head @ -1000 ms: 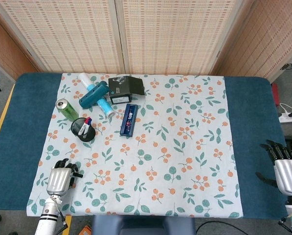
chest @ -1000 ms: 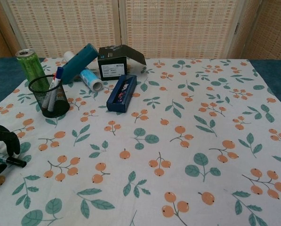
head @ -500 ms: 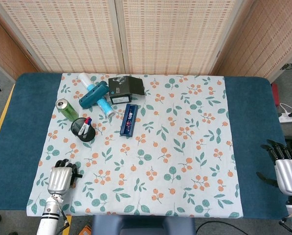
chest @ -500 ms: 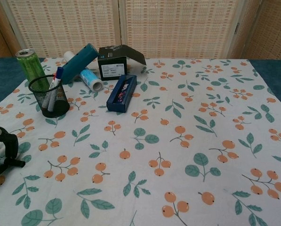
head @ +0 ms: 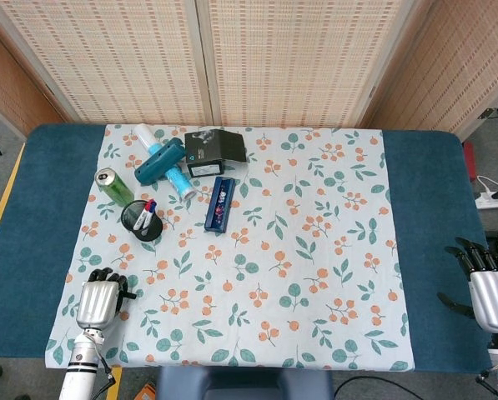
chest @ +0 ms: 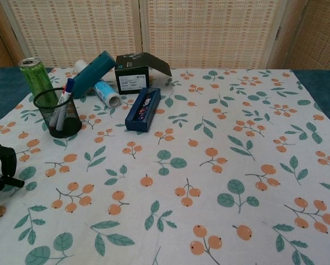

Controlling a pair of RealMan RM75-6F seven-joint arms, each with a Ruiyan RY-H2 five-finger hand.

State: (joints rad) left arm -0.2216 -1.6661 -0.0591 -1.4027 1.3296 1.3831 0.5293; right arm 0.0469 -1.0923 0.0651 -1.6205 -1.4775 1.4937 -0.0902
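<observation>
1. Since a second ago the left hand [head: 98, 301] has moved slightly away from the robot and to its left; nothing else has shifted.

2. Head view: that hand sits at the near left corner of the cloth [head: 315, 250], fingers curled in. What they curl on is hidden here. The right hand [head: 490, 296] hovers over the bare blue table [head: 432, 208] well to the right, fingers spread and holding nothing. A cup [head: 140, 220] of pens stands beside a can [head: 113, 186]; a tube [head: 158, 161], a bottle [head: 167, 167], a box [head: 213, 152] and a case [head: 220, 204] lie behind.

3. Chest view: the left hand [chest: 0, 165] shows at the frame's left edge, clamped on a pen [chest: 7, 180] that pokes out rightward, low over the cloth.

4. Risk, as I judge it: the grip looks shallow, so the pen could slip or twist out if the hand swings quickly; carried to the cup [chest: 57, 113], a low tip could snag the mesh rim and tip it toward the can.
</observation>
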